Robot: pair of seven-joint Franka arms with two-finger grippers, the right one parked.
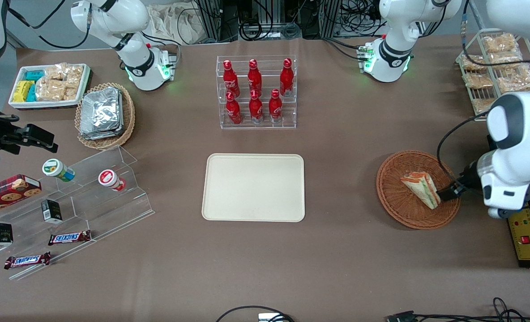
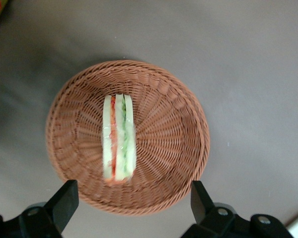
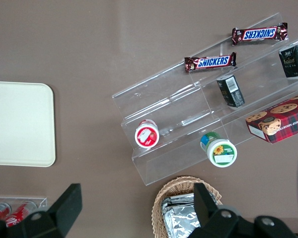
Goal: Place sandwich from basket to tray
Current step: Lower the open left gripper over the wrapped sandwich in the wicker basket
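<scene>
The sandwich [image 1: 421,188], a pale wedge with green and orange-red layers, lies in the round reddish-brown wicker basket [image 1: 392,199] toward the working arm's end of the table. In the left wrist view the sandwich [image 2: 118,138] rests near the middle of the basket [image 2: 174,129]. My left gripper [image 1: 448,192] hovers above the basket's rim, beside the sandwich, open and empty. Its gripper [image 2: 131,201] has its dark fingers [image 2: 64,201] spread wide, apart from the sandwich. The cream-beige tray [image 1: 254,188] lies bare at the table's middle; it also shows in the right wrist view [image 3: 20,124].
A clear rack of red bottles [image 1: 256,91] stands farther from the camera than the tray. A tan basket of foil packets [image 1: 105,115], a white snack tray [image 1: 50,85] and a clear stepped shelf [image 1: 81,201] sit toward the parked arm's end. A wire snack rack [image 1: 497,67] stands near the working arm.
</scene>
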